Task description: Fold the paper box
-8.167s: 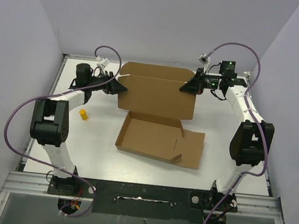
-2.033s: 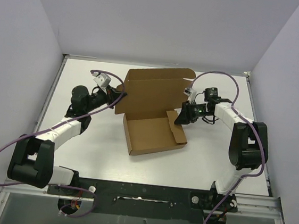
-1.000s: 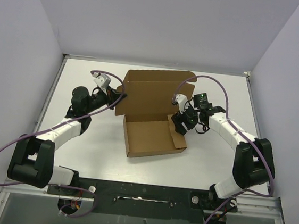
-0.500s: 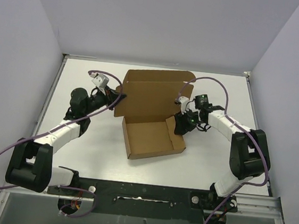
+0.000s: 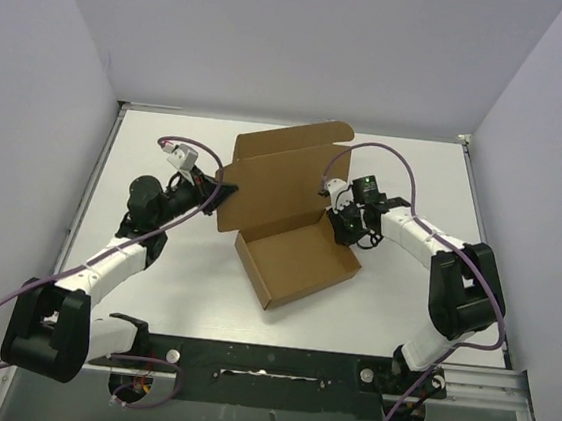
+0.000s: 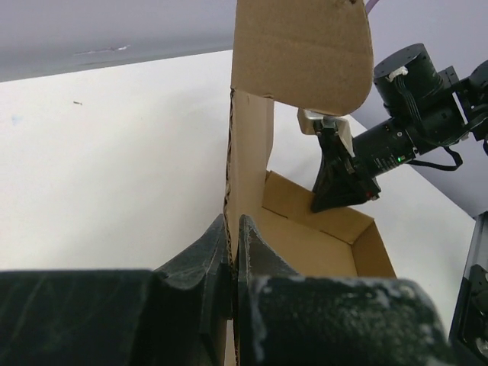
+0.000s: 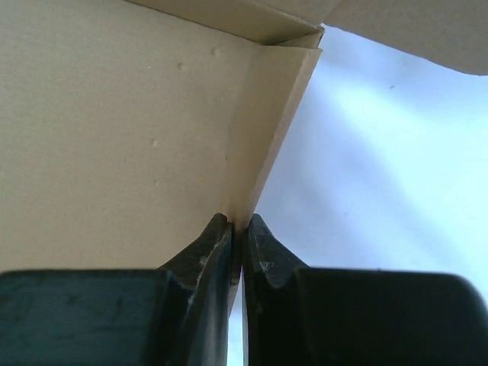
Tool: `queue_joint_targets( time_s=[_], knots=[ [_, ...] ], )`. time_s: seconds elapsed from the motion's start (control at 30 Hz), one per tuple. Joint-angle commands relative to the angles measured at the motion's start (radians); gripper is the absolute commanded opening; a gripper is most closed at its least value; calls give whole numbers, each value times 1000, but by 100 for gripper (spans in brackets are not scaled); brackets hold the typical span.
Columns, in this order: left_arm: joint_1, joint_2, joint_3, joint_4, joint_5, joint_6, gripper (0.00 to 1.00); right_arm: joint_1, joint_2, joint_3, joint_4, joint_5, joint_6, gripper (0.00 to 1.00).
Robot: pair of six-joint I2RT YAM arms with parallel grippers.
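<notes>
Top view: the paper box [image 5: 287, 196] sits skewed at mid-table [image 5: 153, 278], lid [image 5: 280, 175] upright. The left gripper [image 5: 225, 191] is clamped on the lid's left edge and the right gripper [image 5: 336, 219] on the tray's right side wall [image 5: 343, 245]. The wall should be held steady while the lid is swung down evenly, so that creasing is avoided. Open surface is available on every side. Left wrist view: the fingers [image 6: 217, 244] are closed on the thin lid edge. Right wrist view: the fingers [image 7: 210, 244] are pinched on the wall's edge, with bare table beside it.
</notes>
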Motion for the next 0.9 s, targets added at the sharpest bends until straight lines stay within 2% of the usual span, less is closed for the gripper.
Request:
queue_joint_targets(
  time_s=[0.0,0.1,0.2,0.4,0.8,0.83,0.87],
  knots=[
    [-24,-51,-26,45,-28,-34,0,23,-43,12,63,196,-122,1],
    [-44,-54,-68,87,-24,-8,0,26,-50,-8,53,122,-129,13],
    [-49,-46,-115,172,-25,1,0,30,-33,-22,40,72,-129,20],
    [-52,-20,-145,231,-17,-2,0,34,-1,-40,63,140,-145,20],
    [-52,-34,-149,234,-12,-1,0,64,43,-42,89,247,-162,24],
    [-52,-36,-149,232,-12,-1,0,68,43,-43,96,271,-165,23],
    [-52,-38,-149,232,-14,0,0,71,41,-45,103,305,-168,15]
  ],
)
